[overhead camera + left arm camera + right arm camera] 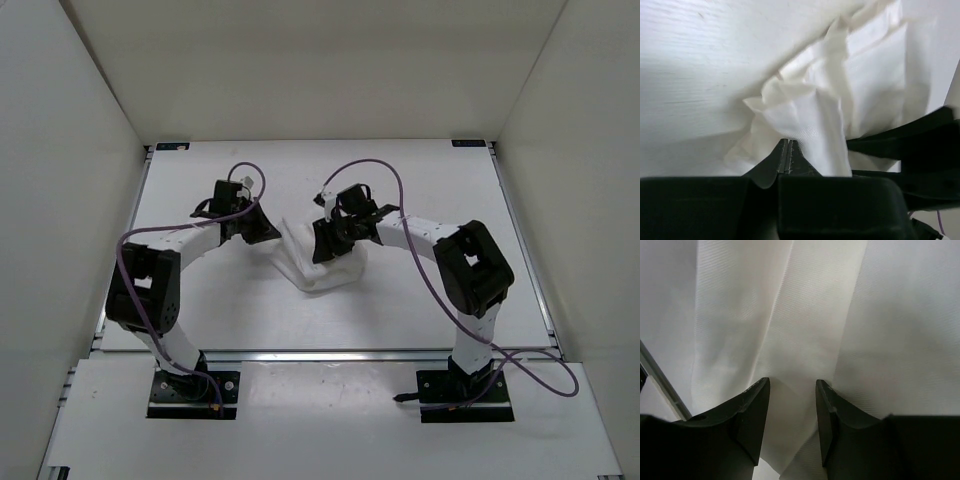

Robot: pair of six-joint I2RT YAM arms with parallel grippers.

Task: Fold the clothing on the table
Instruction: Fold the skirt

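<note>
— When you looked down, where was the clothing point(318, 268)?
— It was heaped near the middle of the table point(420, 300), between the two arms
— And the left gripper point(788, 146)?
— Clenched tight, with its tips against the heap's left edge; whether any fabric was pinched, I couldn't tell
— The right gripper point(791, 385)?
— It was down on the heap, jaws partly apart with a crease running between them; I couldn't tell whether it gripped
</note>
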